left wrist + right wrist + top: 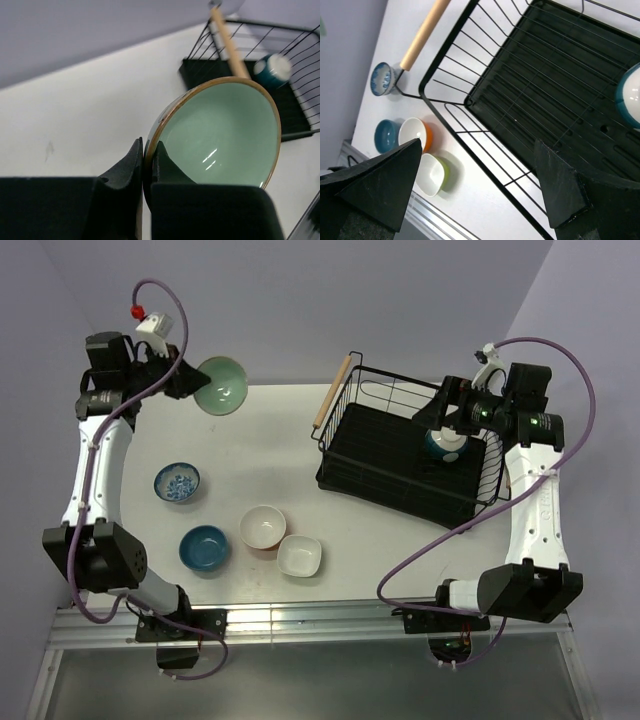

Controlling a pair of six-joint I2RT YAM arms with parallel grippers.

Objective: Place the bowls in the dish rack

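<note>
Resting in the dish rack [375, 455], one teal-and-white bowl [446, 447]

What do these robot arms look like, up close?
The left arm and right arm have white links between chunky black joints; a purple cable loops along each. Their fingers are black blunt wedges. A green light glows on the right.

The left claw [147, 161] pinched the brown rim of a tilted mint green bowl [220, 132] over the white table [75, 110]. Beyond it, a teal-and-white bowl [272, 70] sat inside the dish rack [200, 70].
</note>
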